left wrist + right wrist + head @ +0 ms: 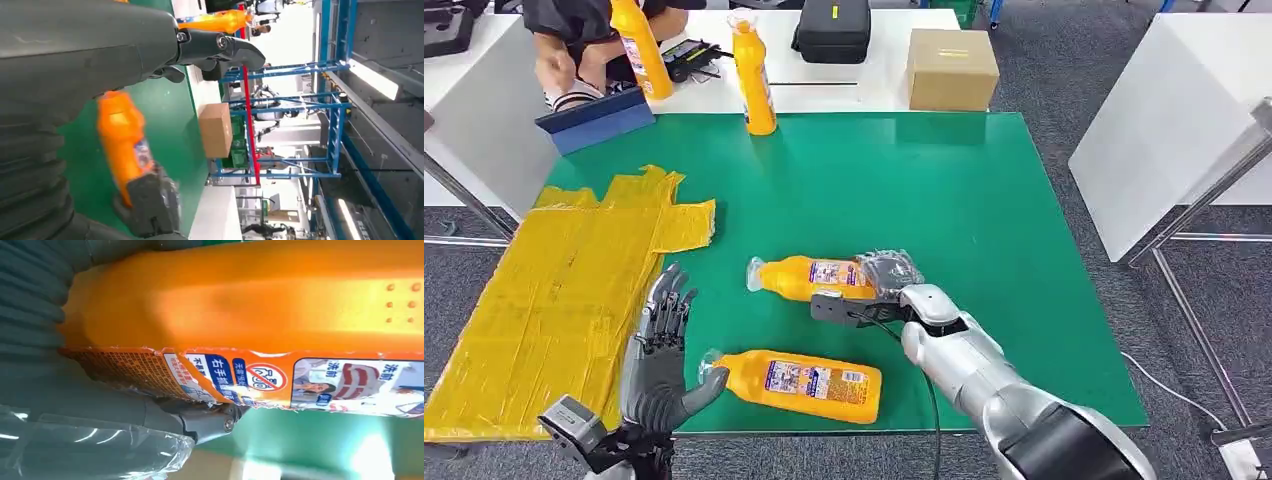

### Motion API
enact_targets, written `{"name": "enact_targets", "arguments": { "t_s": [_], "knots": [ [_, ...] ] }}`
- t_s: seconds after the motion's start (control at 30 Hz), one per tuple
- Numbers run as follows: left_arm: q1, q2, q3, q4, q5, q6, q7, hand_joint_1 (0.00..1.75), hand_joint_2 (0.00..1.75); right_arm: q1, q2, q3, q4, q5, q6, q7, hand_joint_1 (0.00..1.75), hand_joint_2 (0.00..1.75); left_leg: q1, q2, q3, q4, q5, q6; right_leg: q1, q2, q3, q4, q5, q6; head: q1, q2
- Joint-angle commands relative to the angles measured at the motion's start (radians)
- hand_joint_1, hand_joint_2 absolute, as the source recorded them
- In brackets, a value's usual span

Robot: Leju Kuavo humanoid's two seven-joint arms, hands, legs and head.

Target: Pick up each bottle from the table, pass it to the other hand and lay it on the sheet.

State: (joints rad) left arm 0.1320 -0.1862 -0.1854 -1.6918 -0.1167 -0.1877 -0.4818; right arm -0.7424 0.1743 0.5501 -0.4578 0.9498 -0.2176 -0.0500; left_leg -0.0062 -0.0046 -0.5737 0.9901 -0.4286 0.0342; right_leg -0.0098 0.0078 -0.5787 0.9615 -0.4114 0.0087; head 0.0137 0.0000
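One orange bottle lies on the green mat, another is held just above it. My right hand, wrapped in clear plastic, grips the base end of the farther bottle, whose white cap points toward the yellow sheet. Up close, that bottle lies across my right hand, thumb under the label. The nearer bottle lies by the front edge. My left hand stands open beside its cap, fingers up, thumb close to the cap. The left wrist view shows the gripped bottle past my left hand.
Two more orange bottles stand upright at the back, one on the mat's far edge, one on the white table in front of a seated person. A cardboard box, a black bag and a blue squeegee lie behind the mat.
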Motion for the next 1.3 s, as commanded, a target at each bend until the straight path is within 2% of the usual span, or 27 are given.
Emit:
{"name": "enact_targets", "arguments": {
  "t_s": [0.03,0.13,0.3,0.5,0.6,0.63,0.7,0.87,0.97,1.3],
  "knots": [
    [-0.006,0.034,-0.020,-0.014,-0.054,0.022,0.025,0.00,1.75,0.103,-0.023,-0.165,-0.261,-0.160,-0.207,-0.062,1.75,1.75,0.000,-0.001,0.001,0.000,-0.001,-0.002,0.000,-0.002,0.002,-0.001,-0.001,0.000,0.000,0.000],
    [-0.039,0.044,-0.048,-0.018,-0.081,0.026,0.039,0.00,1.75,0.179,-0.020,-0.223,-0.397,-0.244,-0.234,-0.093,1.75,1.75,0.000,-0.003,0.000,0.000,0.000,-0.002,0.000,-0.003,0.001,0.000,-0.001,0.000,0.000,0.000],
    [-0.103,0.051,-0.081,0.001,-0.094,0.017,0.082,0.00,1.75,0.293,-0.024,-0.273,-0.592,-0.439,-0.186,-0.197,1.75,1.75,0.000,-0.005,0.000,0.001,-0.001,-0.003,0.000,-0.005,0.001,0.000,-0.002,-0.001,0.000,0.000],
    [-0.103,0.051,-0.081,0.001,-0.094,0.017,0.082,0.00,1.75,0.293,-0.024,-0.273,-0.592,-0.439,-0.186,-0.197,1.75,1.75,0.000,-0.002,0.001,0.000,-0.001,-0.003,0.000,-0.002,0.002,0.000,-0.002,-0.001,0.000,0.000],
    [-0.182,0.072,-0.132,0.057,-0.125,0.010,0.118,0.00,1.75,0.296,0.006,-0.308,-0.574,-0.685,-0.091,-0.351,1.75,1.75,0.000,-0.002,0.000,0.000,0.000,-0.002,0.000,-0.003,0.001,0.000,-0.001,-0.001,0.000,0.000],
    [-0.214,0.073,-0.148,0.077,-0.124,0.000,0.132,0.00,1.75,0.289,0.013,-0.302,-0.553,-0.702,-0.107,-0.391,1.75,1.75,0.000,-0.004,0.002,0.000,-0.001,-0.003,0.000,-0.005,0.002,0.001,-0.002,-0.001,0.000,0.000],
    [-0.281,0.088,-0.199,0.120,-0.130,-0.002,0.165,0.00,1.75,0.266,0.026,-0.271,-0.487,-0.778,-0.055,-0.443,1.75,1.75,-0.001,-0.005,0.000,0.000,0.000,-0.002,0.000,-0.005,-0.001,0.000,-0.001,-0.001,0.000,0.000],
    [-0.399,0.104,-0.274,0.253,-0.091,-0.021,0.223,0.00,1.75,0.207,0.067,-0.191,-0.328,-0.776,-0.067,-0.545,1.75,1.75,0.000,0.000,0.001,-0.001,0.000,-0.002,0.000,0.000,-0.001,-0.001,0.000,-0.001,0.000,0.000],
    [-0.483,0.102,-0.333,0.334,-0.075,-0.017,0.230,0.00,1.75,0.155,0.082,-0.143,-0.229,-0.756,-0.095,-0.614,1.75,1.75,0.000,-0.001,0.002,-0.001,0.000,-0.003,0.000,-0.002,0.001,0.000,-0.001,-0.001,0.000,0.000],
    [-0.558,0.087,-0.391,0.356,-0.038,-0.041,0.244,0.00,1.75,0.117,0.086,-0.107,-0.183,-0.720,-0.138,-0.630,1.75,1.75,0.001,-0.001,-0.001,0.001,0.000,-0.002,0.000,-0.002,0.000,0.002,-0.001,0.000,0.000,0.000]
  ]
}}
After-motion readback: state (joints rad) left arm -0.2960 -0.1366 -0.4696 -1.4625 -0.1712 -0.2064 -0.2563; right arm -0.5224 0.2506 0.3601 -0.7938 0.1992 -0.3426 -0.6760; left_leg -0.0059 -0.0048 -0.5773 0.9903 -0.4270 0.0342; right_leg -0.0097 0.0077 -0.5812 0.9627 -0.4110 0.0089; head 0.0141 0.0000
